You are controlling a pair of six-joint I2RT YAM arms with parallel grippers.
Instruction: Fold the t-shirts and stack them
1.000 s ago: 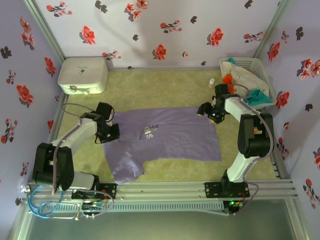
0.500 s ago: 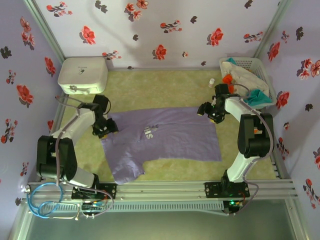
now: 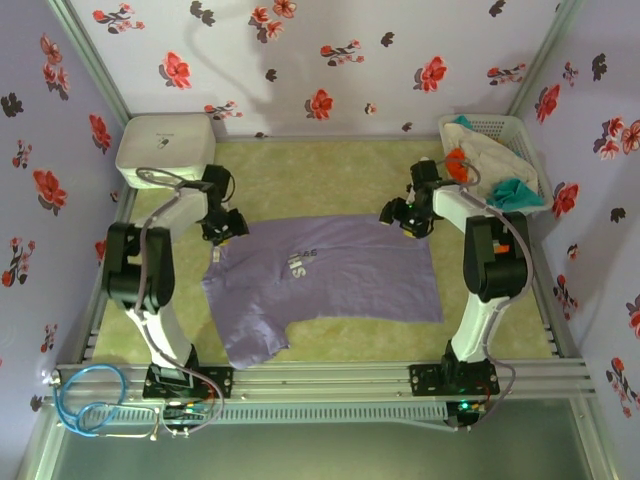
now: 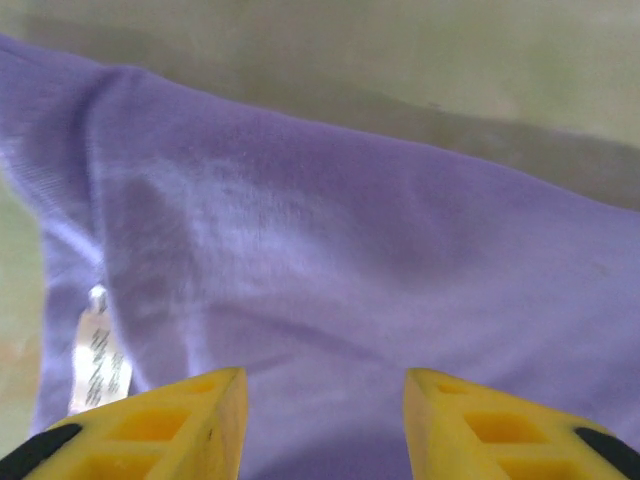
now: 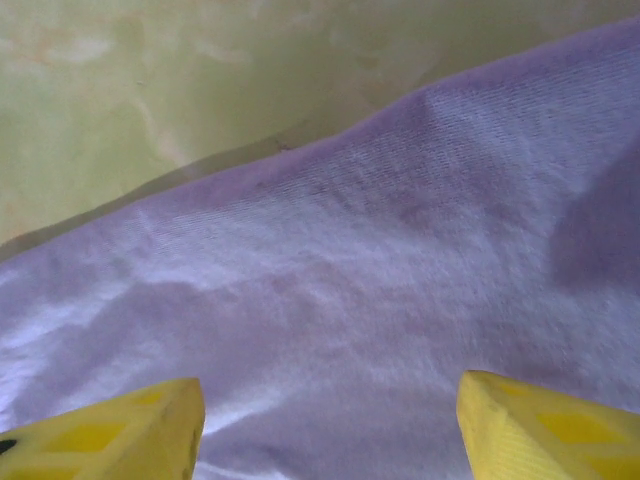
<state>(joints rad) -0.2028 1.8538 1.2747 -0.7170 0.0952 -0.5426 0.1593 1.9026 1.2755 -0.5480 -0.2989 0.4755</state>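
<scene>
The top external camera sits high above and behind the arm bases, which line the bottom of its frame. It looks down on the whole table (image 3: 320, 165) from far enough to take in the walls at the top and sides. The left wrist camera rides just behind the left claw (image 4: 322, 405), its yellow fingers (image 4: 180, 425) at the bottom edge. It faces down, very close, on the lavender t-shirt (image 4: 350, 250), with a strip of table along the top. The right wrist camera sits likewise behind the right claw (image 5: 328, 425). All three views share the shirt's far edge: the left wrist covers the stretch left of centre in the overhead frame, the right wrist the stretch right of centre.
</scene>
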